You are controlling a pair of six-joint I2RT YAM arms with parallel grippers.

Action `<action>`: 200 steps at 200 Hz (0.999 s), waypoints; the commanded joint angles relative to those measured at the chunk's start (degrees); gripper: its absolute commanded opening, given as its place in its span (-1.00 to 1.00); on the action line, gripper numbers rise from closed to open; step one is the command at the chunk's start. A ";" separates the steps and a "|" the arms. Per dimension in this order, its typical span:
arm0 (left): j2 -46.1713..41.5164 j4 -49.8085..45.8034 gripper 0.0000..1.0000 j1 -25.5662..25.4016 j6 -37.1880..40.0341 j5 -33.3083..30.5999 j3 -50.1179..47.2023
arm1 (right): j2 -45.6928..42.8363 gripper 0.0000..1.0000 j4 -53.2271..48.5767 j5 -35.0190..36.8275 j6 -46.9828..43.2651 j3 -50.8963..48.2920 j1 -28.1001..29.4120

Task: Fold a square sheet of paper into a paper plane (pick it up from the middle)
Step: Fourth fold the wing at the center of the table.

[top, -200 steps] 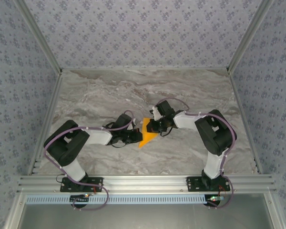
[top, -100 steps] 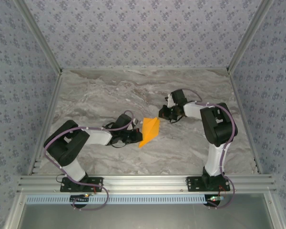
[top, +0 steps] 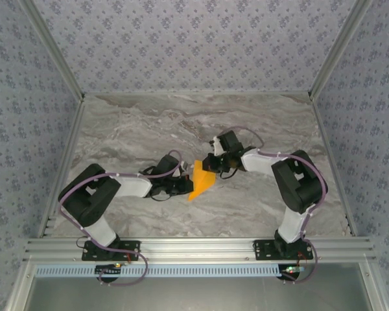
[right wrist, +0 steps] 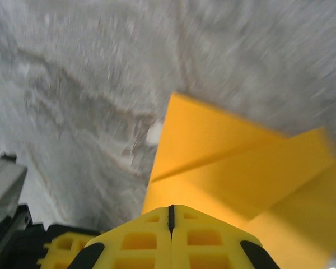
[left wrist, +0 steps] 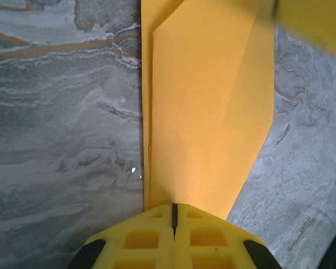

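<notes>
The paper (top: 200, 181) was half-folded (creases in, no dart yet); left gripper (left wrist: 173, 209), pressed together, pinned its end; right gripper (right wrist: 171, 211), likewise closed, sat over it.

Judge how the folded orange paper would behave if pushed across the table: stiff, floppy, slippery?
Probably light and floppy: the folded orange paper looks thin and lies mostly flat on the marble table. Its overlapping layers likely stiffen it along the creases. A push would probably slide or buckle it, not roll it.

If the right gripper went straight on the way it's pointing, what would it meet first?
The orange paper, folded, directly ahead of the right gripper; the gap between them, if any, is unclear.
</notes>
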 commanded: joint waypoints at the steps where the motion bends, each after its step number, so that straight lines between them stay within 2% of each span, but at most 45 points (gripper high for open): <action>1: -0.27 -8.53 -1.00 -0.20 1.56 -3.06 -2.11 | 3.02 -0.86 2.92 -1.65 2.95 -0.72 0.96; 33: -0.07 -8.63 -1.00 -0.21 1.56 -2.89 -2.45 | 5.25 -0.88 1.70 -0.50 1.19 -0.05 -0.64; 74: 0.77 -8.10 -1.00 -0.35 1.33 -2.21 -2.82 | 7.77 -0.89 -1.38 2.92 -2.17 2.51 -7.85; 101: 0.95 -8.09 -1.00 -0.48 1.22 -2.22 -2.46 | 6.98 -0.89 -3.56 3.61 -2.15 5.28 -10.00; 129: 0.87 -7.83 -1.00 -0.55 1.09 -2.27 -2.07 | 2.02 -0.89 -5.78 6.34 -2.26 5.28 -7.43; 156: 0.52 -7.49 -1.00 -0.69 0.99 -2.25 -1.80 | -1.98 -0.89 -2.73 6.37 -0.48 0.94 -2.83; 178: 0.25 -7.42 -1.00 -0.61 1.04 -2.19 -1.53 | -2.42 -0.89 -1.23 5.81 1.39 -1.21 0.49; 200: -0.22 -6.96 -1.00 -0.72 1.09 -2.01 -1.49 | -0.60 -0.88 3.13 1.98 3.35 -2.68 2.30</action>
